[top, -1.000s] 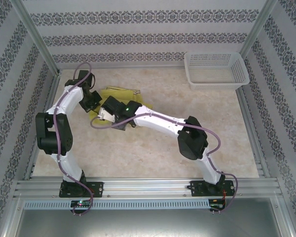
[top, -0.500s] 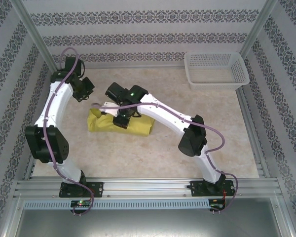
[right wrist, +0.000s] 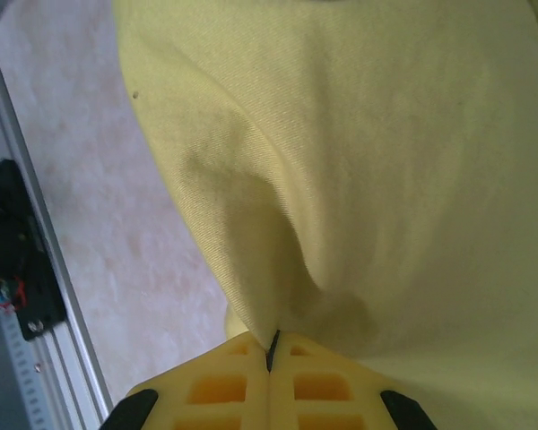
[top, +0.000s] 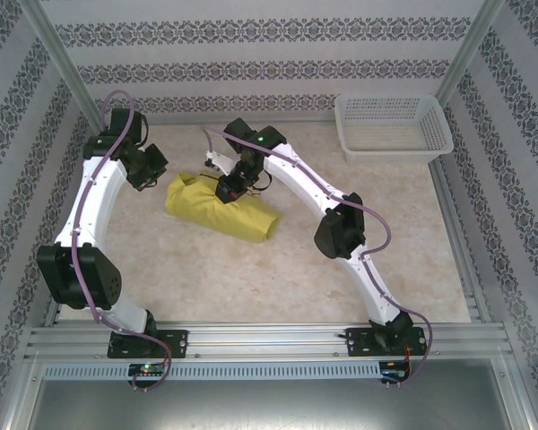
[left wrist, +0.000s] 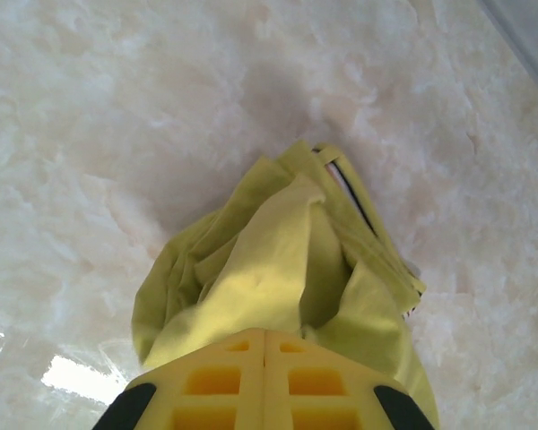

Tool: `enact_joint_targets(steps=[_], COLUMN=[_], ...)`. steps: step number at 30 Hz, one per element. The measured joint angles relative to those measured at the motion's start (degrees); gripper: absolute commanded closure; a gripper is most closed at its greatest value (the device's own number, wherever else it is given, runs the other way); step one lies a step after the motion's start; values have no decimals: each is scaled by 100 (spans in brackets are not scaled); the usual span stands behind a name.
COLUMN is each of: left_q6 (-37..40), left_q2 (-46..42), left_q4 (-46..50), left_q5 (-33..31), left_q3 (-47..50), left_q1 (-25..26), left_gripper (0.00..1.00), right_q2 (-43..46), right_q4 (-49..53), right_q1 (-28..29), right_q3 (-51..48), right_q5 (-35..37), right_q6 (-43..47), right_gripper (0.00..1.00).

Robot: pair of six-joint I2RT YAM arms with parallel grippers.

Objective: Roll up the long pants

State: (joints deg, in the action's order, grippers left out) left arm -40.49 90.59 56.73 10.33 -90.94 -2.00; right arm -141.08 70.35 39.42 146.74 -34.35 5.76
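Observation:
The long pants [top: 224, 213] lie as a yellow-green rolled bundle, slanting from the far left down to the right on the marble table. My left gripper [top: 158, 175] is at the bundle's left end. In the left wrist view its jaws [left wrist: 265, 331] are shut, and the pants [left wrist: 269, 260] lie below their tips. My right gripper [top: 229, 190] sits on top of the bundle's middle. In the right wrist view it [right wrist: 271, 339] is shut, pinching a fold of the pants [right wrist: 386, 179].
A white mesh basket [top: 393, 125] stands at the far right corner. Aluminium rails [top: 448, 215] run along the table's sides, and patterned walls stand close behind and beside it. The front rail also shows in the right wrist view.
The pants went from a loose heap under both grippers to a bundle. It has shifted toward the back and turned to slant. Both arms have stretched farther out.

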Motion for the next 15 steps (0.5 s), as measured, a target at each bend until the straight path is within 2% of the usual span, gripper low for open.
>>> enact_joint_targets(steps=[9, 15], left_q6=[-9, -28], left_q2=[-22, -22], left_q4=[-352, -684], left_q5=[468, 640], left_q3=[660, 1012], left_q1=[15, 291], left_gripper=[100, 100], right_q2=[-422, -503], right_q4=[-809, -1307], right_q1=[-505, -935], right_q3=[-48, -87], right_q5=[-664, -874], right_q6=[-811, -1222], right_gripper=[100, 100])
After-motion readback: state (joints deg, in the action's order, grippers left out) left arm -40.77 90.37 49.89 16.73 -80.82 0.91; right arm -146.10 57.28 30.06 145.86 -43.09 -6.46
